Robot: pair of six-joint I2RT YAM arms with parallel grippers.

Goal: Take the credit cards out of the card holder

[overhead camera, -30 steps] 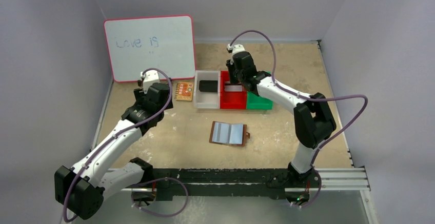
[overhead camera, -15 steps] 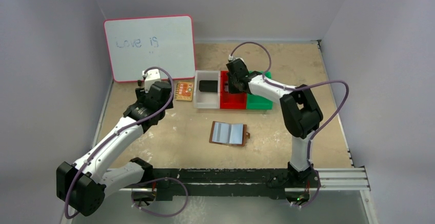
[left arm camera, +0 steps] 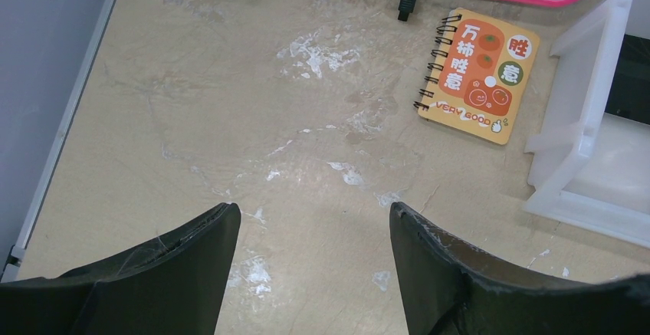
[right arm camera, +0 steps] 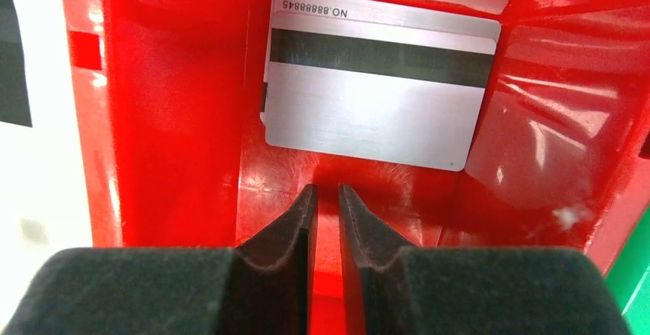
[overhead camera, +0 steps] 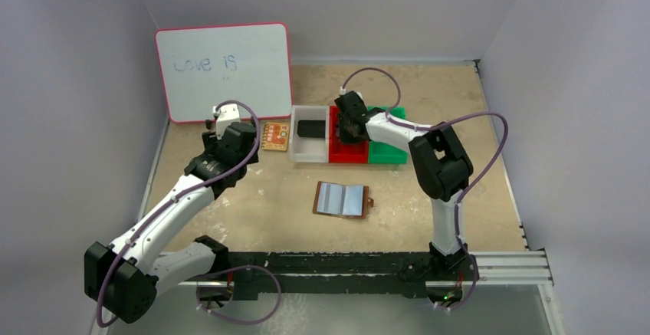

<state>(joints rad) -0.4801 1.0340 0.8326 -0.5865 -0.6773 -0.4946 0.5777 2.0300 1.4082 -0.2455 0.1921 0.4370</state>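
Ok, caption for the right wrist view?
Right gripper, jaws barely parted and empty, at the red bin holding stacked silver credit cards.

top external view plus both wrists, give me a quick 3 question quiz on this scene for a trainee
1. True or false: the card holder lies open on the table.
2. The silver credit cards lie in which bin: A white, B red, C green?
3. Fill in: the left pincer stands ___, holding nothing.
Key: 1 true; 2 B, the red bin; 3 open.
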